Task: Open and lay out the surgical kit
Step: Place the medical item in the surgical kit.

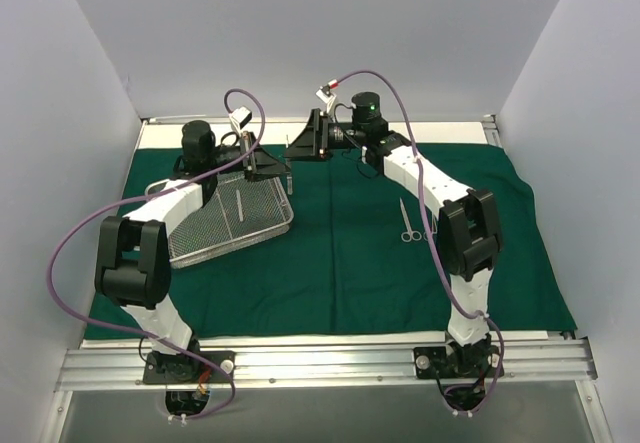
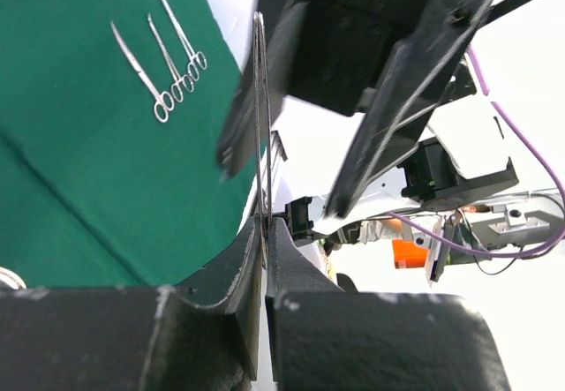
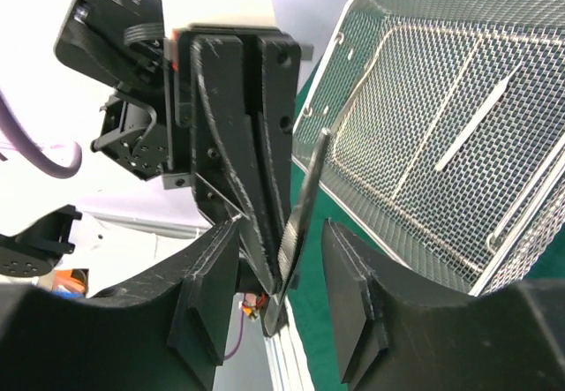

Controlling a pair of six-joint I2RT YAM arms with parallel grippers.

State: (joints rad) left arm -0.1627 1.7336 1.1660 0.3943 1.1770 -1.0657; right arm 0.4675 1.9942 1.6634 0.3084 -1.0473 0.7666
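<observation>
Top view, left to right.

- **Tray:** The wire-mesh tray [image 1: 205,228] is silver and rectangular, a fine grid with a heavier wire rim. It sits centre-left on the dark green cloth [image 1: 330,283], which is matte and spread over the bench [image 1: 450,130]. One slim straight steel piece [image 1: 240,210] lies inside on the mesh floor.
- **Left fingers:** Just right of the tray's upper corner, the left fingers [image 2: 225,276] are clamped tight on a thin flat steel instrument [image 3: 305,197]. It pokes out beyond their tips. The left wrist view shows it edge-on as a bright line.
- **Right fingers:** The right fingers [image 3: 212,294] stand apart with that same instrument in the gap between them. The right wrist view shows clearance on both sides, and no contact is evident.
- **Finger surfaces:** Both sets of fingers are black and blocky, scuffed pale along the edges.
- **Clamps:** At centre-right, the ring-handled clamps [image 2: 179,86] lie on the cloth, well apart from both sets of fingers. The left wrist view shows three of them side by side, polished, with their rings at one end.
</observation>
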